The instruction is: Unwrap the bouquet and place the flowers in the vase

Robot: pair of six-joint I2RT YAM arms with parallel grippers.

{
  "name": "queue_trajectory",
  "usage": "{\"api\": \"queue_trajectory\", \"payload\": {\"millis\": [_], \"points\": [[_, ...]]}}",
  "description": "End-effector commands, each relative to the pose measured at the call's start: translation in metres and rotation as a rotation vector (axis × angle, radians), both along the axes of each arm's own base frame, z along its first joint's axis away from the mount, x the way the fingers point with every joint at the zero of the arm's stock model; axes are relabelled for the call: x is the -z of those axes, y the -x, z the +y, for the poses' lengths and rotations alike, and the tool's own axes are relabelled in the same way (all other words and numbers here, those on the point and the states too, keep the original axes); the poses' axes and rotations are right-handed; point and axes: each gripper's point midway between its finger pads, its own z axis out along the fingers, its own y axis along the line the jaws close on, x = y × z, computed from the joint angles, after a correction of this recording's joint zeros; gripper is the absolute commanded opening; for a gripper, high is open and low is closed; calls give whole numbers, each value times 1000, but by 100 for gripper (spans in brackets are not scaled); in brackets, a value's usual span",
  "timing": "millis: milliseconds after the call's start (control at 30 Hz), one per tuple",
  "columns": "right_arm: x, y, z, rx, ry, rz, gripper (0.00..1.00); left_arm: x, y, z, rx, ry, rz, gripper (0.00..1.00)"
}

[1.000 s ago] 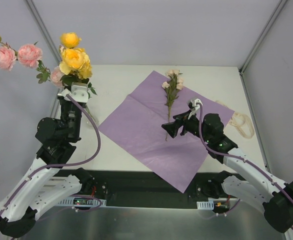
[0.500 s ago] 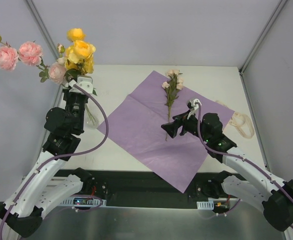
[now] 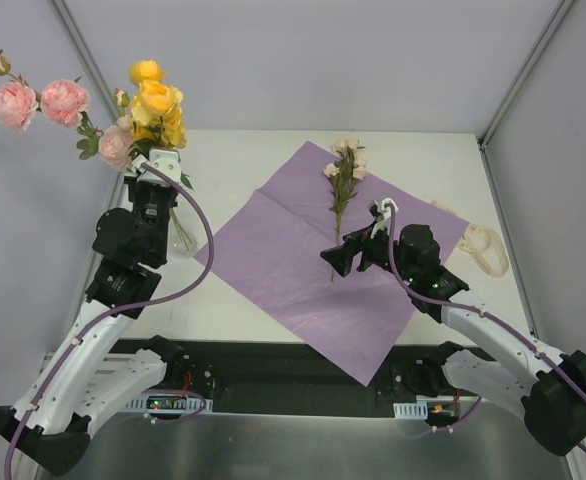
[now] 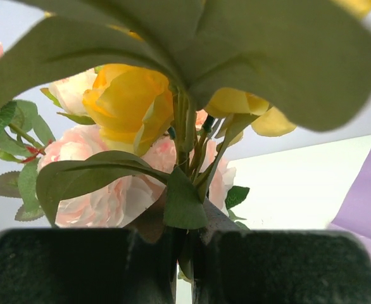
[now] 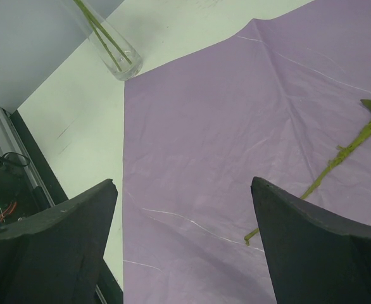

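Holding flowers (image 3: 153, 105) in vase (image 3: 181, 240), near table (image 3: 223, 165) edge

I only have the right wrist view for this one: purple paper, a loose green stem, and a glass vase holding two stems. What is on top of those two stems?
Observer: Yellow and pink roses, standing high above the vase in the top view.
Operator: Is anything holding them?
Observer: Yes, the left gripper is shut on their stems above the vase.
Operator: And the far end of the loose stem?
Observer: The loose stem ends in small cream blooms, and it lies on the paper.
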Motion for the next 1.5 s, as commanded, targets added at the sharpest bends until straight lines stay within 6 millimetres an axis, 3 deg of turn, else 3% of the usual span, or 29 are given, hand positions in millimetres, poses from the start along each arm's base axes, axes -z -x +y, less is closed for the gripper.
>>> {"api": "queue_trajectory", "payload": {"millis": [0,467,900,1467], "points": [[-22,-4,7,-18,-56,-50,90,-8,-2,10,-50,72,-8,0],[-20,-4,9,-29,-53,-37,90,13,-16,22,-122,107,37,0],[-21,-4,10,-32,-55,-37,90,42,-20,14,-82,95,87,0],[-19,-4,11,-36,-55,-31,90,97,-33,13,-119,112,168,0]]}}
